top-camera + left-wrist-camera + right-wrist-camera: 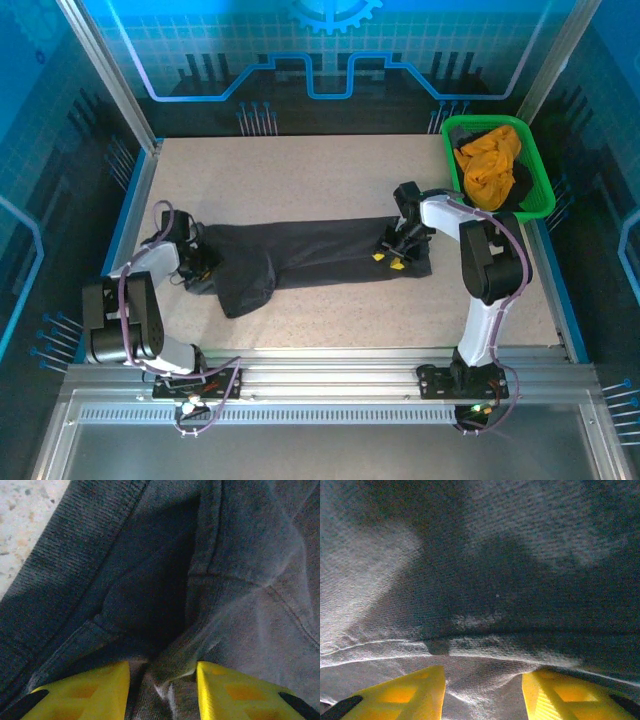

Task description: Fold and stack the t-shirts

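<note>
left gripper (199, 264) low, part open over black t-shirt (320, 250) | right gripper (388, 260) low, part open over same | both wrists tipped downward

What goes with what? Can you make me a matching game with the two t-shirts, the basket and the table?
Things:
1 black t-shirt
2 orange t-shirt
3 green basket
4 table

Matches:
A speckled beige
B crumpled in the basket
C at the far right corner of the table
D stretched out between the two arms

Pairs: 1-D; 2-B; 3-C; 4-A
</note>
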